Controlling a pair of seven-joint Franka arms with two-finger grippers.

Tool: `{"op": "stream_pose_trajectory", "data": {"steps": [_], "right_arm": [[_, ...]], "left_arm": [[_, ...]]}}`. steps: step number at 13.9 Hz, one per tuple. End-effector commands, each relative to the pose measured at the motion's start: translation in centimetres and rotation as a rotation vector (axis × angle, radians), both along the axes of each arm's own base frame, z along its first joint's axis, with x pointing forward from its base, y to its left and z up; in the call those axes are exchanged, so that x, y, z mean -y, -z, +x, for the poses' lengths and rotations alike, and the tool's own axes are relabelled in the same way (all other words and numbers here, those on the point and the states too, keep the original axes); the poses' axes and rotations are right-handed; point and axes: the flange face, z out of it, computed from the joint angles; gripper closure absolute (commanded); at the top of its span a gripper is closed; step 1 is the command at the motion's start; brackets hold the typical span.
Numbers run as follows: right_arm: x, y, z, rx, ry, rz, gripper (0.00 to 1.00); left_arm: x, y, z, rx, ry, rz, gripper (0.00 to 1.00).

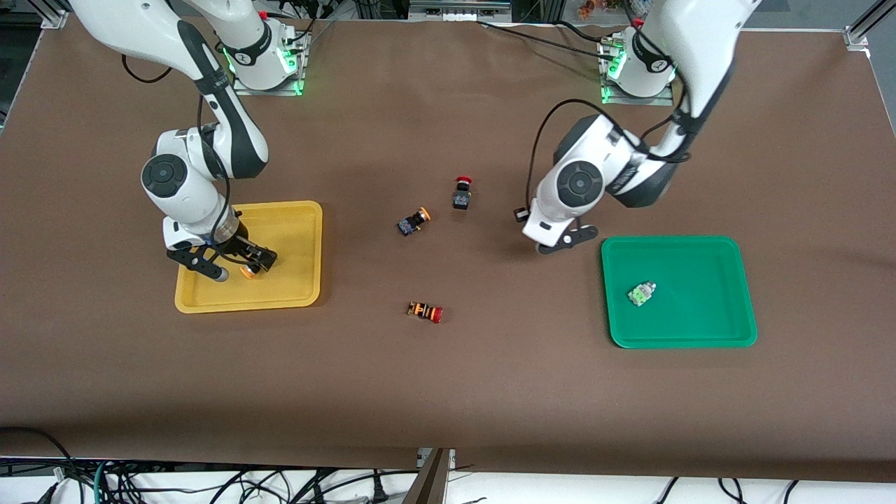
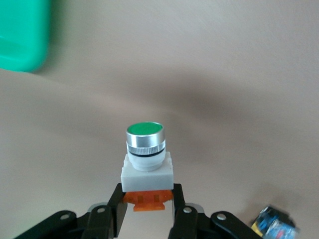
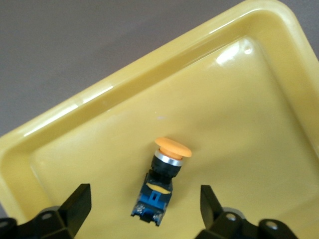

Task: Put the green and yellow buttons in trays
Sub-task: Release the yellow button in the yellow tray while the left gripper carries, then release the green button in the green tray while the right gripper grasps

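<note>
We see a yellow-capped button [image 3: 162, 181], orange-yellow mushroom cap on a black-and-blue body, lying in the yellow tray [image 1: 301, 222] between the spread fingers of the right gripper [image 1: 236, 266], touching neither. The left gripper [image 2: 147, 211] hangs over bare table beside the green tray [image 1: 728, 329], clamped on the orange base of a green-capped button [image 2: 146, 162] with a silver ring and white body. A light-green button [image 1: 641, 293] lies in that tray. Another yellow-capped button [image 1: 413, 222] lies mid-table.
</note>
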Motion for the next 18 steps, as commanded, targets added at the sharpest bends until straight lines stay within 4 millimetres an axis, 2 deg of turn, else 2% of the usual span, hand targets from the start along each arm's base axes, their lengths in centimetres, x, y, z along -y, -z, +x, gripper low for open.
{"op": "stream_pose_trajectory", "data": {"steps": [1, 4, 5, 7, 9, 10, 11, 12, 13, 14, 15, 16, 17, 18], "right_arm": [[-4.1, -3.3, 0.9, -0.011, 0.103, 0.043, 0.01], [-11.5, -4.0, 1.2, 0.009, 0.256, 0.101, 0.02], [-14.1, -3.7, 1.1, 0.009, 0.308, 0.115, 0.01], [-18.7, -2.4, 0.6, -0.001, 0.416, 0.135, 0.02], [-23.3, -1.6, 0.1, -0.006, 0.513, 0.160, 0.02], [-25.1, -1.5, -0.3, -0.006, 0.559, 0.171, 0.02], [-26.3, -1.2, -1.0, -0.013, 0.585, 0.173, 0.02], [-27.5, -0.7, -1.9, -0.023, 0.618, 0.173, 0.02], [-28.7, -0.1, -2.7, -0.031, 0.657, 0.171, 0.01], [-29.9, 0.1, -3.5, -0.034, 0.672, 0.171, 0.02], [-30.6, 0.3, -3.4, -0.035, 0.697, 0.179, 0.02], [-31.4, 0.8, -3.6, -0.040, 0.715, 0.180, 0.02], [-32.8, 1.2, -4.8, -0.047, 0.709, 0.176, 0.02], [-33.4, 1.6, -5.6, -0.054, 0.716, 0.164, 0.01]], "left_arm": [[-6.3, -4.9, 3.9, -0.102, 0.136, 0.039, 0.98], [-14.1, -5.3, 6.7, -0.120, 0.266, -0.074, 0.98], [-16.9, -4.7, 7.5, -0.119, 0.331, -0.096, 0.98], [-20.6, -3.0, 8.7, -0.130, 0.518, -0.129, 0.98], [-22.8, -2.5, 10.1, -0.084, 0.686, -0.173, 0.98], [-25.0, -1.6, 10.7, -0.074, 0.759, -0.194, 0.98], [-27.0, -0.6, 11.3, -0.059, 0.797, -0.202, 0.97], [-28.3, 0.9, 11.9, -0.046, 0.853, -0.196, 0.92], [-29.4, 2.0, 12.2, -0.042, 0.888, -0.192, 0.92], [-29.7, 2.7, 12.4, -0.035, 0.914, -0.185, 0.91], [-30.0, 4.3, 12.7, -0.027, 0.939, -0.178, 0.91], [-30.2, 5.4, 12.7, -0.013, 0.940, -0.183, 0.86], [-30.2, 6.1, 12.8, -0.006, 0.941, -0.190, 0.50], [-30.9, 6.2, 12.7, -0.007, 0.931, -0.192, 0.01]]}}
